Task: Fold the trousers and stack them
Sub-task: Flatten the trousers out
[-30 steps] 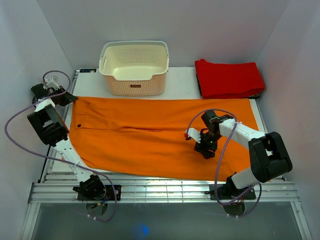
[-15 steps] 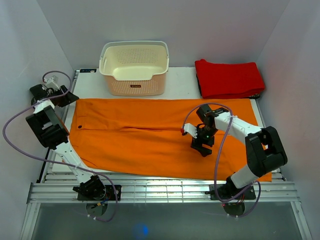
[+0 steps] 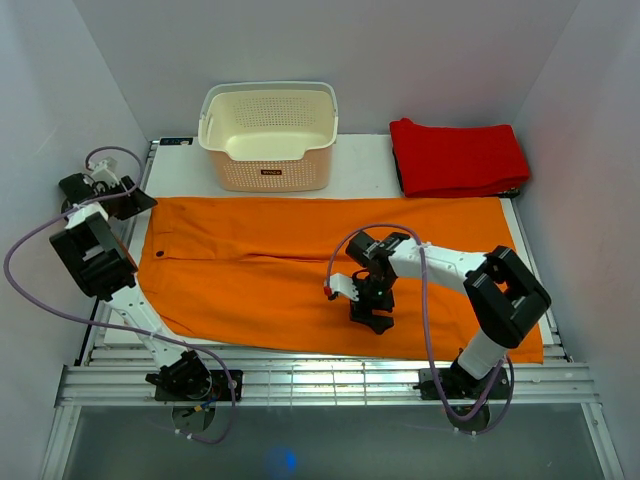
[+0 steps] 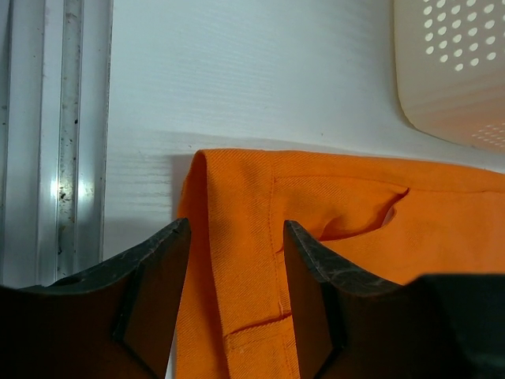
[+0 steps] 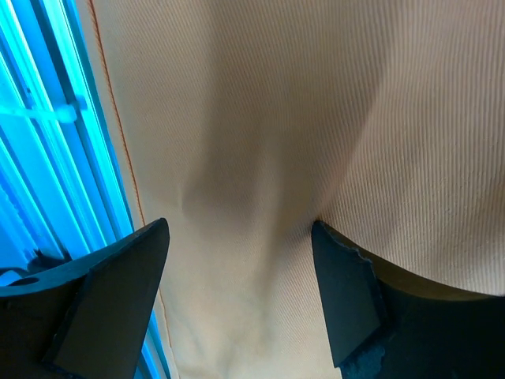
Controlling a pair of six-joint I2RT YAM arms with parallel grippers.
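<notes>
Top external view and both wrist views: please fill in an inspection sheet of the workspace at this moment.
Surface: white table, with a bare strip showing behind the cloth.
Job's things: orange trousers spread flat and unfolded, waist at the left.
Clutter: cream perforated basket behind the trousers; red folded cloth at the far right corner.
Grippers: left gripper open, its fingers framing the waist corner; right gripper open over the trousers near their front edge.
Cables: purple cables loop from both arms, and the right one hangs above the trousers.
Surroundings: plain white walls; metal rails along the table's front and sides.
</notes>
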